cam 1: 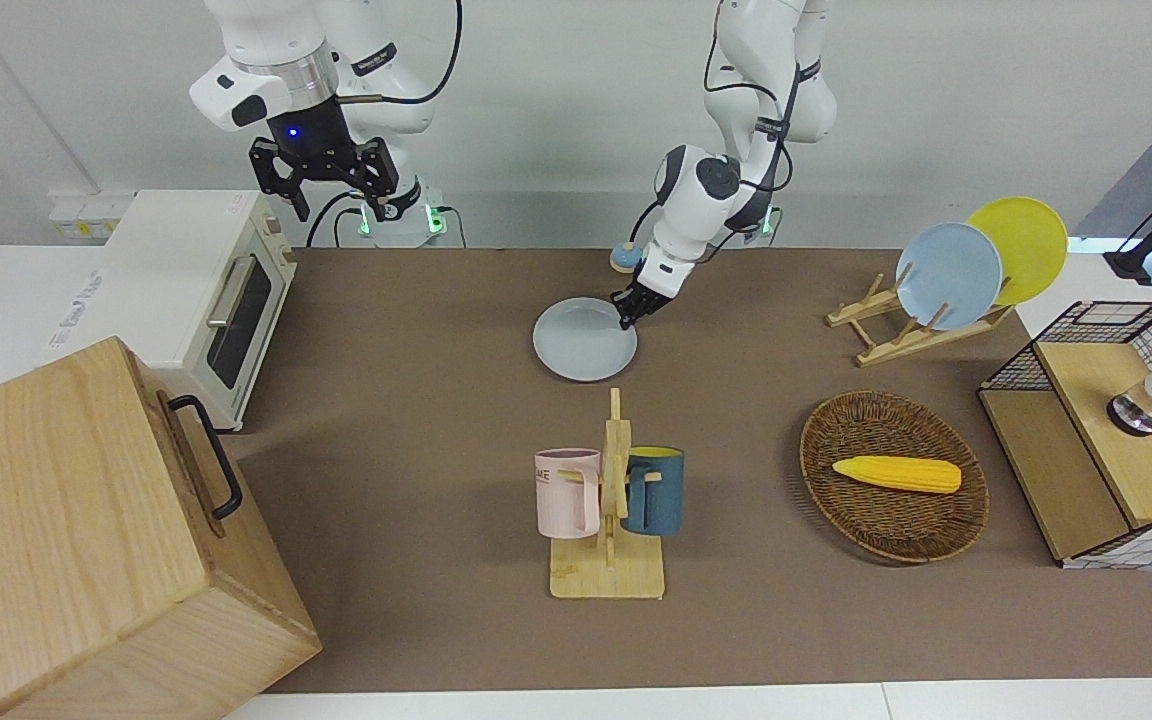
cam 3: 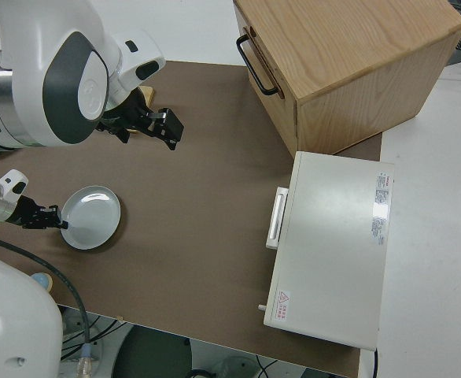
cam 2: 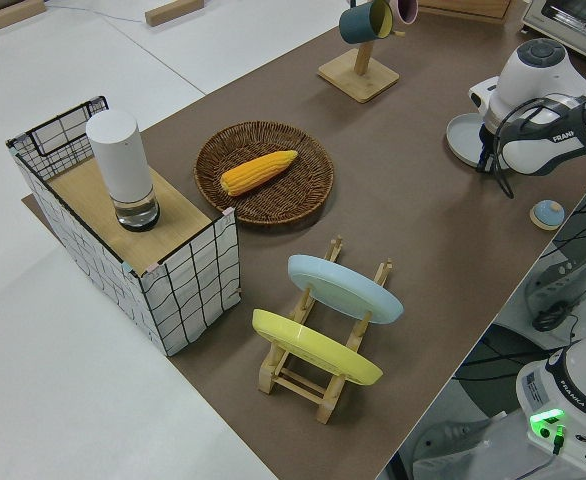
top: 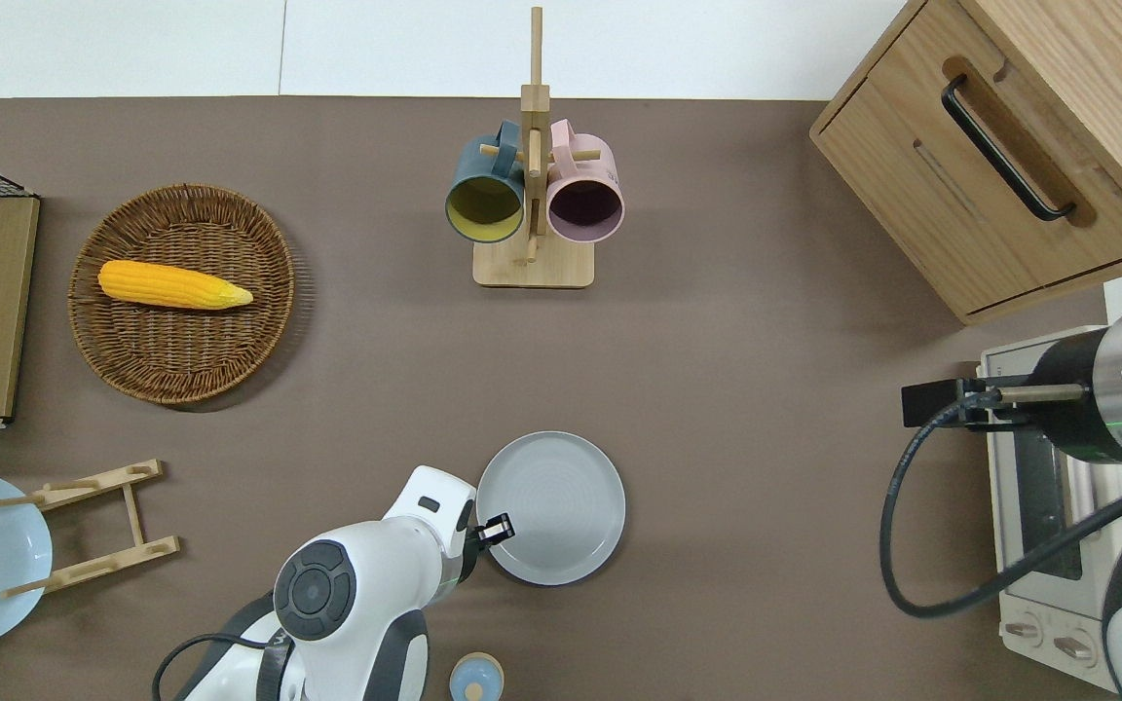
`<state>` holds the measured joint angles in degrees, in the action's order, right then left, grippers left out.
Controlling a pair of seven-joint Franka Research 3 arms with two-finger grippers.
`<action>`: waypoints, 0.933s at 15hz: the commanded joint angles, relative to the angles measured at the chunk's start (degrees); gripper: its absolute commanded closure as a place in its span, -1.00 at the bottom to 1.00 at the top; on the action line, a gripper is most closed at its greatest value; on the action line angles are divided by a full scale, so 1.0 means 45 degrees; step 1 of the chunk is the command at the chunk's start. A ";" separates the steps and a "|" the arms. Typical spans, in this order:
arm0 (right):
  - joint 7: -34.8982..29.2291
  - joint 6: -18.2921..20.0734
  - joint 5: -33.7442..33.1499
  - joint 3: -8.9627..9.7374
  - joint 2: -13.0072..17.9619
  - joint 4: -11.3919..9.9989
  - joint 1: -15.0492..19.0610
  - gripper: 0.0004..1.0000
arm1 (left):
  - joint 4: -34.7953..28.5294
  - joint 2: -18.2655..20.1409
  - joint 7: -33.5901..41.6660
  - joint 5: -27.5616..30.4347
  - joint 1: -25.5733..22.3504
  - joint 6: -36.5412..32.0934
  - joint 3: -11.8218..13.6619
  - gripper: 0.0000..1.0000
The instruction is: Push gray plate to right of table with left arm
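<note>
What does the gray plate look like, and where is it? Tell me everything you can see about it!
The gray plate is round, shallow and pale gray, with a low raised rim and a smooth, glossy look. Nothing lies on it. It sits flat on the brown table, nearer to the robots than the wooden mug rack. The left gripper is down at the plate's rim on the left arm's side, seemingly touching it. Nothing else touches the plate.

Even, bright overhead light is cast across the desk (cam 1: 416, 420). Soft, short shadows are thrown beside the basket (top: 181, 292) and cabinet (cam 1: 86, 540). Faint glare is seen on the gray plate (cam 1: 584, 338).
</note>
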<state>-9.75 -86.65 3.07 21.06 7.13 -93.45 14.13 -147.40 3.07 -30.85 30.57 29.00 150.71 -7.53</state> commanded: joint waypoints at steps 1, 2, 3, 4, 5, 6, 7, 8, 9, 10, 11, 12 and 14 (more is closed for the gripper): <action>-0.0139 0.0016 0.0275 0.0222 0.0350 -0.0347 0.0376 -0.99 | 0.0919 -0.3378 -0.0176 0.2172 0.2265 0.2700 -0.0242 1.00; -0.0139 0.0016 0.0275 0.0222 0.0350 -0.0347 0.0376 -0.99 | 0.1017 -0.3417 -0.0176 0.2172 0.2266 0.2700 -0.0242 1.00; -0.0139 0.0016 0.0275 0.0222 0.0350 -0.0347 0.0376 -0.99 | 0.1018 -0.3437 -0.0137 0.2172 0.2266 0.2700 -0.0242 1.00; -0.0139 0.0016 0.0275 0.0222 0.0350 -0.0347 0.0376 -0.99 | 0.1018 -0.3437 -0.0137 0.2172 0.2266 0.2700 -0.0222 1.00; -0.0139 0.0016 0.0275 0.0222 0.0350 -0.0347 0.0376 -0.99 | 0.1018 -0.3437 -0.0118 0.2172 0.2266 0.2680 -0.0222 1.00; -0.0139 0.0016 0.0275 0.0222 0.0350 -0.0347 0.0376 -0.99 | 0.1018 -0.3437 -0.0098 0.2172 0.2266 0.2680 -0.0222 1.00; -0.0139 0.0016 0.0275 0.0222 0.0350 -0.0347 0.0376 -0.99 | 0.1018 -0.3437 -0.0098 0.2172 0.2246 0.2680 -0.0222 1.00; -0.0139 0.0016 0.0275 0.0222 0.0350 -0.0347 0.0376 -0.99 | 0.1018 -0.3437 -0.0098 0.2172 0.2246 0.2680 -0.0222 1.00; -0.0139 0.0016 0.0275 0.0222 0.0350 -0.0347 0.0376 -0.99 | 0.1018 -0.3437 -0.0059 0.2172 0.2266 0.2661 -0.0222 1.00; -0.0139 0.0016 0.0275 0.0222 0.0350 -0.0347 0.0376 -0.99 | 0.1018 -0.3437 -0.0001 0.2172 0.2246 0.2641 -0.0222 1.00; -0.0139 0.0016 0.0275 0.0222 0.0350 -0.0347 0.0376 -0.99 | 0.1018 -0.3437 0.0019 0.2172 0.2246 0.2641 -0.0203 1.00; -0.0139 0.0016 0.0275 0.0222 0.0350 -0.0347 0.0376 -0.99 | 0.1018 -0.3437 0.0039 0.2153 0.2227 0.2641 -0.0203 1.00; -0.0139 0.0016 0.0275 0.0222 0.0350 -0.0347 0.0376 -0.99 | 0.1018 -0.3417 0.0078 0.2153 0.2188 0.2622 -0.0203 1.00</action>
<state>-9.75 -86.65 3.07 21.06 7.13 -93.45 14.13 -147.29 3.09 -30.84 31.12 29.25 151.09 -7.52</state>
